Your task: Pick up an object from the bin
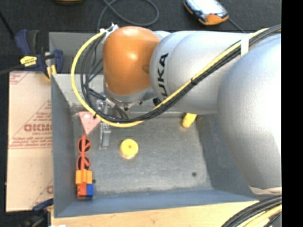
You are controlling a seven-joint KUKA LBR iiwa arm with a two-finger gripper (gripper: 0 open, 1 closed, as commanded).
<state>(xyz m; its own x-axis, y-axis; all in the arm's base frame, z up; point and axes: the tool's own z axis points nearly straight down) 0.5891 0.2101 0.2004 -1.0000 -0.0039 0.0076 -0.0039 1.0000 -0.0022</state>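
Observation:
My gripper [104, 143] hangs below the orange wrist cover in the left half of the bin, low over the floor. A pink triangular piece [88, 121] lies just up and left of it, near the left wall. A yellow round disc [128, 148] with a hole in its middle lies flat a short way to its right, apart from it. Nothing shows held in the gripper. An orange wire-like toy with orange and blue blocks at its end [84, 170] lies along the left wall, below and left of the gripper.
A small yellow cylinder [188, 120] lies near the middle of the bin, at the edge of the arm. The big arm body covers the bin's upper and right parts. Bare floor lies between the disc and the front wall.

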